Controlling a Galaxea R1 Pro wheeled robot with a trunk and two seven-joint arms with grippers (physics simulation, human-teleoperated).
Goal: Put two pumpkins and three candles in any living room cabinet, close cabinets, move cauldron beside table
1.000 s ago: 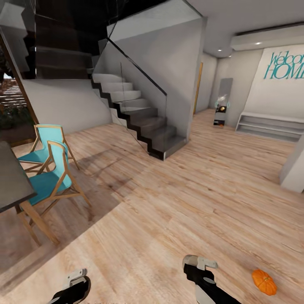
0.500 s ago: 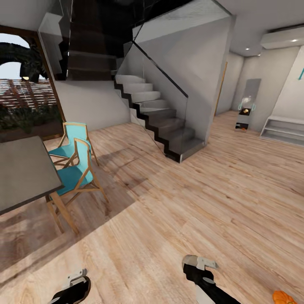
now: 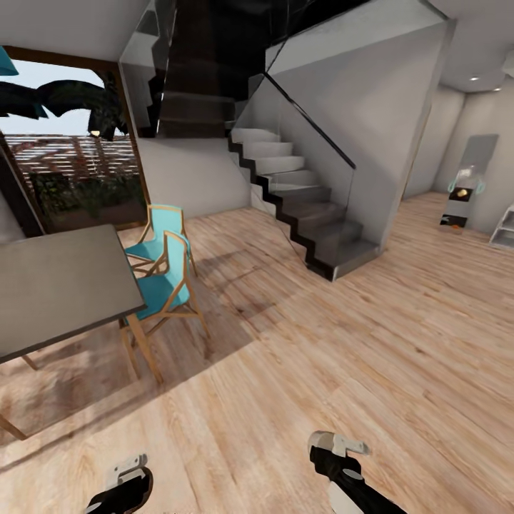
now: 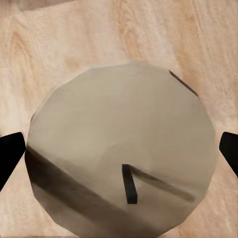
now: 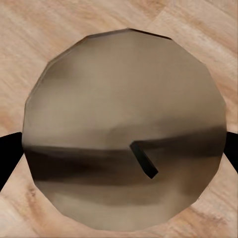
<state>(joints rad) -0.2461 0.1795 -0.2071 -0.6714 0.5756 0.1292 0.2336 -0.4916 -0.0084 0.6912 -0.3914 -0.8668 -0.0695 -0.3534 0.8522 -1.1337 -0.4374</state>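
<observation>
My left gripper (image 3: 127, 471) sits low at the left of the head view, shut on a pale grey-white candle (image 4: 119, 114). In the left wrist view the candle's round top and dark wick lie between the two dark fingertips (image 4: 10, 153). My right gripper (image 3: 335, 448) sits low at the centre-right and is shut on a second candle (image 5: 124, 99), seen end-on with its wick between the fingers (image 5: 7, 153). Both hang over bare wood floor. The pumpkins, cabinet and cauldron are out of view.
A dark dining top on wooden legs (image 3: 57, 285) stands at the left with two turquoise chairs (image 3: 163, 285) beside it. A grey staircase with a glass rail (image 3: 314, 214) rises ahead. A glass door (image 3: 71, 171) is at the far left. Wood floor (image 3: 357, 343) stretches ahead and right.
The camera has turned left, so the whole scene slid right. The orange pumpkin on the floor left the picture at the lower right. Both arms keep their pose.
</observation>
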